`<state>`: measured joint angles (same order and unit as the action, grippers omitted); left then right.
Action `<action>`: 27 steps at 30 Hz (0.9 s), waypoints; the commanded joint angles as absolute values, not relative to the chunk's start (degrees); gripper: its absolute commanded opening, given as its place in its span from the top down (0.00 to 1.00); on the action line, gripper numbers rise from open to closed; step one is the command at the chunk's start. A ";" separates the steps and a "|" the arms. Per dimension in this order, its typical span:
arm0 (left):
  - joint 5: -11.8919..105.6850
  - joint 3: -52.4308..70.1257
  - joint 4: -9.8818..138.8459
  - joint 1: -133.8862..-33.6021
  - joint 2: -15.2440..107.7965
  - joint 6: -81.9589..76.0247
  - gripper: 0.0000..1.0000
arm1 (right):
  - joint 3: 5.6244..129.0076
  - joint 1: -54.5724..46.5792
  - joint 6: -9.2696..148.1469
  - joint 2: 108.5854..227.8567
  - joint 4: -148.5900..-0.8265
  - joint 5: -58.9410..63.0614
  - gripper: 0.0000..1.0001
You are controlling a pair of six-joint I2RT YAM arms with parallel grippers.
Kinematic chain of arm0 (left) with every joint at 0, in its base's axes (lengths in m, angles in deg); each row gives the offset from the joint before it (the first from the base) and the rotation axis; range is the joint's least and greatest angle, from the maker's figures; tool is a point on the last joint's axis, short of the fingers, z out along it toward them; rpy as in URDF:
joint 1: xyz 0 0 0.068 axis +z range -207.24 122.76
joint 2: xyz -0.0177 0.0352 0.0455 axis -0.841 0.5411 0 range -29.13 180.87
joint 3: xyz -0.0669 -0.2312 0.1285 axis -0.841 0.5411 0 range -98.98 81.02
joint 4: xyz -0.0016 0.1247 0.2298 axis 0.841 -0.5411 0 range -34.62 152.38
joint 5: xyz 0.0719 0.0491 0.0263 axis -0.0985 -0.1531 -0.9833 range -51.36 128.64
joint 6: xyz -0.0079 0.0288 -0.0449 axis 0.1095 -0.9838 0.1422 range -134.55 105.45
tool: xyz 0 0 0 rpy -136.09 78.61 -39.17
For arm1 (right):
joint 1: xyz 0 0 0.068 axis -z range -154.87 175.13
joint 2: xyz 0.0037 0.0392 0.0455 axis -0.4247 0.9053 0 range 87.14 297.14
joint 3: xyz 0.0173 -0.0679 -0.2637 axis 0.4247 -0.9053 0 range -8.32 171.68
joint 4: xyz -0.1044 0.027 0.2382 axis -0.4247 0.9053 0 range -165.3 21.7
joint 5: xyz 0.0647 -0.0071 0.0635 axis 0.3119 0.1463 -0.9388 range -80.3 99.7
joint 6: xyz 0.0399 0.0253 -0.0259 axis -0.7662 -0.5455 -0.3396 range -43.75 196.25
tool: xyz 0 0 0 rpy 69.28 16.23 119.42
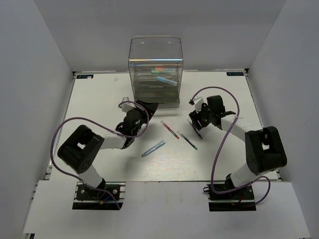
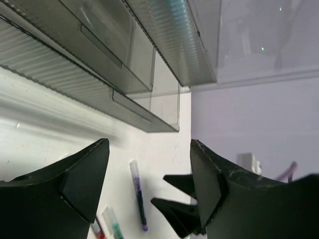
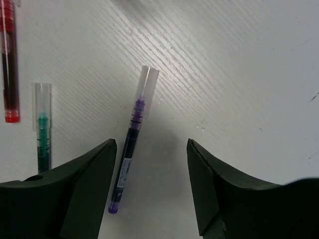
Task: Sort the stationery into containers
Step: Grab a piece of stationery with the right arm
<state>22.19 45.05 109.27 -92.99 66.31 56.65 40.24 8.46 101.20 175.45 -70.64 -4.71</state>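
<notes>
Hovering over a purple pen (image 3: 130, 159) on the right side of the table (image 3: 239, 74), the right claw (image 3: 152, 184) has its jaws wide, one on each side of the barrel and not yet closed on it. The pen lies slanted in the gap, nearer one jaw than the other. A green pen (image 3: 42, 134) and a red pen (image 3: 10, 64) lie apart to its left, and a silvery-blue pen (image 1: 153, 148) lies nearer the arms.

The left claw (image 2: 149, 184) is also wide and holds nothing. It sits just in front of the lower trays of the clear drawer unit (image 1: 155, 69) at the far middle, which already holds an orange marker (image 1: 159, 68) and a mint-green marker (image 1: 164, 78).

The step in hand looks like picking up the purple pen. The next move calls for lowering, centring on the barrel and closing — then carrying it to a tray.
</notes>
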 commanded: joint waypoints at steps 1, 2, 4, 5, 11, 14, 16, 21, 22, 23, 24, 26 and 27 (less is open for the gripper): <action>24.40 46.04 100.10 -93.19 60.00 53.13 0.24 | 42.83 7.73 102.53 177.14 -68.62 -1.99 0.35; 25.09 46.56 96.86 -93.19 58.77 52.00 0.24 | 42.75 7.64 102.79 177.58 -68.36 -1.73 0.34; 25.71 48.23 94.82 -93.19 54.75 50.76 0.24 | 42.92 7.03 103.23 178.80 -68.27 -0.50 0.34; 25.72 48.76 93.33 -93.19 53.33 50.76 0.24 | 43.10 6.76 103.58 179.16 -68.19 -0.32 0.32; 22.38 51.13 75.50 -93.19 41.02 50.76 0.19 | 43.10 5.62 103.67 181.62 -67.39 1.00 0.32; 20.10 51.13 66.18 -93.19 33.99 50.76 0.12 | 42.57 4.66 104.02 182.32 -66.87 1.96 0.39; 18.78 51.75 60.98 -92.66 28.81 51.46 0.10 | 42.48 4.48 103.85 182.76 -66.08 1.97 0.50; 16.84 54.65 55.01 -92.14 19.40 52.60 0.04 | 43.10 4.83 106.40 182.33 -61.86 -3.90 0.80; 16.32 54.65 52.99 -92.14 18.52 52.60 0.02 | 43.36 4.83 108.57 182.15 -61.16 -4.88 0.86; 16.31 54.65 52.02 -92.14 17.81 52.60 0.00 | 43.80 4.83 109.64 181.98 -58.54 -5.93 0.90; 16.31 54.65 51.05 -92.14 17.11 52.60 0.00 | 43.89 4.65 110.61 180.93 -57.82 -8.47 0.93; 16.31 54.12 49.02 -92.14 17.10 52.60 0.00 | 44.85 4.65 114.11 180.31 -55.89 -9.54 1.00; 16.83 54.12 49.02 -92.14 17.10 52.60 0.00 | 45.90 4.65 115.00 179.35 -54.84 -11.90 1.00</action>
<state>17.73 54.25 54.24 -92.34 17.76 52.59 43.08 4.79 110.01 181.77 -61.02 -5.68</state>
